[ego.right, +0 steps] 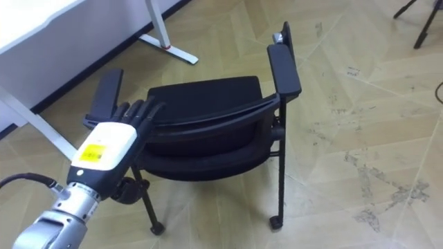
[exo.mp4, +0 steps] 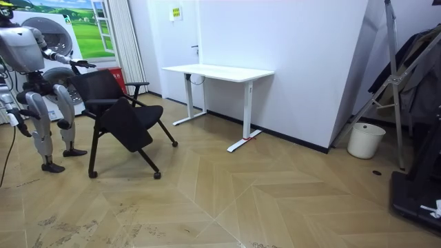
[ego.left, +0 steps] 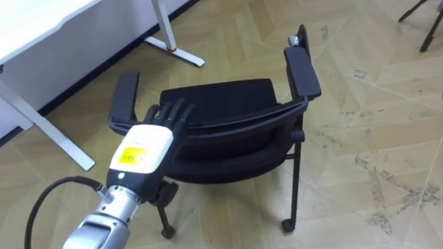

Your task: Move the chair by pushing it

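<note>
Your left hand (ego.left: 154, 138) lies on the top edge of the chair's (ego.left: 221, 100) backrest, near the left armrest (ego.left: 124, 97). Its fingers (ego.left: 174, 111) are straight and spread, resting flat over the rim and curled round nothing. You can see your right arm hanging at the robot's side in the room view, but the right hand (exo.mp4: 12, 121) is too small there to tell how its fingers stand.

The chair is black, on thin legs with small castors, and you look down on it from behind. The right armrest (ego.left: 303, 72) sits across from the hand, at the far end of the backrest. In the room view the folded writing tablet hangs tilted by the right armrest.

The chair stands on the wood floor (ego.left: 374, 138), which is scuffed with pale marks on your right. The robot stands upright just behind it, at the room view's left, left arm reaching forward to the back.

A white desk (ego.left: 41, 28) is ahead on your left, one foot (ego.left: 174, 50) on the floor near the chair but apart from it. In the room view a white bucket (exo.mp4: 365, 140) sits by the wall, well apart, on the right.
</note>
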You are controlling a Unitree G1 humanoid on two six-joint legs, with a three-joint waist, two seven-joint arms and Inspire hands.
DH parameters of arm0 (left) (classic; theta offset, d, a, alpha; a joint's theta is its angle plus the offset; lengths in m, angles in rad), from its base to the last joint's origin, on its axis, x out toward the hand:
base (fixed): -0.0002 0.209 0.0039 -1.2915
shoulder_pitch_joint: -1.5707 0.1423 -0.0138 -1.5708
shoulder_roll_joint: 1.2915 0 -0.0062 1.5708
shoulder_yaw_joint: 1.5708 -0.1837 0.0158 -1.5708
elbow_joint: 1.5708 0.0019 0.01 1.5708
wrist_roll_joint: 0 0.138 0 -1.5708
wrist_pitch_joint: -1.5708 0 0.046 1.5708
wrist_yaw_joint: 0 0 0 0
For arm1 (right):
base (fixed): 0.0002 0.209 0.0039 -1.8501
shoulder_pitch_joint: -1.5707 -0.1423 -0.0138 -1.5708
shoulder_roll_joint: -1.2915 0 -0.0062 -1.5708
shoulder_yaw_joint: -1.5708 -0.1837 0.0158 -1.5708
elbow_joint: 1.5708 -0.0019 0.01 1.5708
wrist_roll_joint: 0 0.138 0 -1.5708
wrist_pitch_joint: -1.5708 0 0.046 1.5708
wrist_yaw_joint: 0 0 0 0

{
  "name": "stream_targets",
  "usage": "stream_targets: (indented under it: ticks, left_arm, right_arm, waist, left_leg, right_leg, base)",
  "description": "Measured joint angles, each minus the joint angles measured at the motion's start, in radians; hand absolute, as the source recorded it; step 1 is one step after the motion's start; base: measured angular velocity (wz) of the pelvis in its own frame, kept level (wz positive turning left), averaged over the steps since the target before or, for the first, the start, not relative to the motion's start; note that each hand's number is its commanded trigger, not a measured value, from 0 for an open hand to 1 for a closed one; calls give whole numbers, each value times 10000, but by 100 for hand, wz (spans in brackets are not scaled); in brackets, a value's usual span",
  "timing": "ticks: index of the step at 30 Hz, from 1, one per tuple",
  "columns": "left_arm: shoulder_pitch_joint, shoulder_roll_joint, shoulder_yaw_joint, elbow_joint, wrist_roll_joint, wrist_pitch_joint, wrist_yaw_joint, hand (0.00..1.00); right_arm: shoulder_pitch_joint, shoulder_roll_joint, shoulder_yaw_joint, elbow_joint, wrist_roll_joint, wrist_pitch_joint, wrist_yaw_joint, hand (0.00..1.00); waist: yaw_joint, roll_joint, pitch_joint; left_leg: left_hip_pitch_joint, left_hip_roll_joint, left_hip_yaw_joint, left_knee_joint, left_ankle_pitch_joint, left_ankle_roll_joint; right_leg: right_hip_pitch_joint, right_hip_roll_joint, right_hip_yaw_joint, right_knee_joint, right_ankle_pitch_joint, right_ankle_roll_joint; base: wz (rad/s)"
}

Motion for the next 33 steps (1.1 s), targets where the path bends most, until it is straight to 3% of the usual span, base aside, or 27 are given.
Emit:
stream_targets:
  ticks: [7, 12, 19, 33]
  left_arm:
    - [5, 127, -93, 60, -11, -11, -16, 0]
    - [8, 128, -119, 886, 4, 18, -82, 0]
    - [-2, 144, -86, 1096, 5, 104, -86, 0]
    - [-20, 150, 966, 1514, 18, 93, 120, 0]
  right_arm:
    - [29, 2, 1, 0, 22, -4, -17, 0]
    - [62, 1, -8, 5, 54, 6, -4, 0]
    - [251, -10, -49, 1, 52, 17, -9, 0]
    - [462, -18, -751, -334, 8, 15, -50, 0]
  waist:
    - [-25, -22, 5]
    - [-11, -47, 7]
    - [-4, -49, -34]
    - [-10, -56, -29]
  left_leg:
    - [19, -1, 14, -5, 0, 0]
    - [32, 2, 106, -11, 0, 0]
    - [83, 16, 238, -14, 0, 0]
    - [329, 48, 489, -35, -2, 1]
  right_leg:
    - [-11, 2, 40, 0, -1, 1]
    - [-37, 3, 142, 6, 0, 0]
    - [-61, 5, 261, 24, 1, 0]
    - [57, 48, 683, 29, 1, -2]
  base:
    - [0]
    - [-6]
    - [-5]
    - [-5]
